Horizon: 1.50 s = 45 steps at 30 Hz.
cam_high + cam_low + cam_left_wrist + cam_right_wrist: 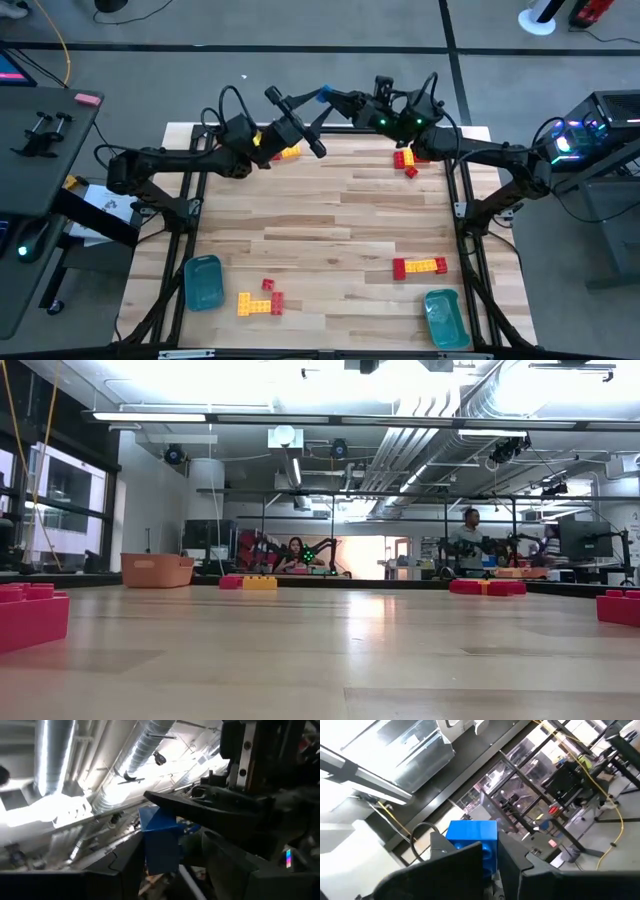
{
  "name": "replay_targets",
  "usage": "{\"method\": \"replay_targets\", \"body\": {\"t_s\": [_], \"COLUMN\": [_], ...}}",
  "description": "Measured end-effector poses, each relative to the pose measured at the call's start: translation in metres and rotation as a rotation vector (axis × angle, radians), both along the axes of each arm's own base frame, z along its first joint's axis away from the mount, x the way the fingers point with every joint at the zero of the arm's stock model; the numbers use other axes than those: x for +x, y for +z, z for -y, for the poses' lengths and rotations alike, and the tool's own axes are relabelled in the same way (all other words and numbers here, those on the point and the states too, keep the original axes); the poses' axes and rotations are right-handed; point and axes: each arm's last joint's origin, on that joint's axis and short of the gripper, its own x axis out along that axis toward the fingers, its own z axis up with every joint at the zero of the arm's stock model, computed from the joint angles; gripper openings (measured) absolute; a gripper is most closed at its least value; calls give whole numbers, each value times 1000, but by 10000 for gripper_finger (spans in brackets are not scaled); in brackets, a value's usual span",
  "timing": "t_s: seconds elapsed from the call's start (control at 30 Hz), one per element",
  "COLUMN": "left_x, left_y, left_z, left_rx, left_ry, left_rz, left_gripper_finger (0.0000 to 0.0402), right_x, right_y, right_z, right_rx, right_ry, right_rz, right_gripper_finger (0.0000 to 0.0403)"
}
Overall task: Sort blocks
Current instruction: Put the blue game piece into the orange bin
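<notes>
Both arms are raised above the far edge of the bench (340,230), their hands meeting at a blue block (323,95) held in the air between them; the right hand (335,98) is clamped shut on this block, while the left hand (300,115) has its jaws parted around the same block, though whether they press on it cannot be told. The remaining blocks lie on the bench: a yellow group (288,152) at far left, a red-and-yellow group (405,160) at far right, a red-and-yellow row (420,266) at near right, and a yellow-and-red cluster (260,298) at near left. A teal tray (203,281) sits at the near left corner and a second teal tray (443,316) at the near right corner.
</notes>
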Motion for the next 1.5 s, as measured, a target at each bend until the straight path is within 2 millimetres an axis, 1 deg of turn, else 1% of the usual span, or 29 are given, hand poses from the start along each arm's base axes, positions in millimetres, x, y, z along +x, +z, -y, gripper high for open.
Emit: {"method": "replay_targets", "body": {"t_s": [0.13,0.33,0.4,0.5,0.67,0.7,0.8,0.97,1.07,1.13,1.23,1.3,1.33,1.4,1.5], "left_x": [0,0,0,0,0,0,0,2,2,-2,-16,-32,-42,-64,-100], "left_y": [0,0,0,0,1,1,0,-4,-9,-12,-17,-28,-36,-61,-109], "left_z": [1,1,1,1,1,1,1,1,-1,-4,-19,-37,-47,-67,-96], "left_rx": [22,19,20,19,-31,-42,-60,-66,-104,-151,-304,-438,-522,-726,-1037], "left_ry": [6,6,2,2,-27,-29,-35,-24,57,177,423,545,580,637,738], "left_rz": [-4,1,2,3,34,38,42,-15,-89,-139,-188,-232,-243,-266,-274], "left_gripper_finger": [184,183,176,148,56,55,55,55,55,55,55,55,55,55,55], "right_x": [3,3,3,3,3,3,3,-4,-18,-29,-47,-59,-64,-71,-78], "right_y": [-1,-3,-3,-3,-3,-3,-3,2,12,20,30,36,38,41,41], "right_z": [-3,-2,-2,-2,-2,-1,0,6,14,20,27,28,29,28,26], "right_rx": [11,-4,-4,-4,-1,0,1,-11,-40,-61,-87,-99,-103,-116,-127], "right_ry": [15,-1,-1,-2,-4,-9,-17,-48,-91,-125,-145,-139,-133,-117,-113], "right_rz": [2,-14,-16,-20,-21,-20,-18,7,34,50,56,48,39,17,-32], "right_gripper_finger": [0,0,0,0,4,8,32,100,142,166,190,197,199,200,200]}}
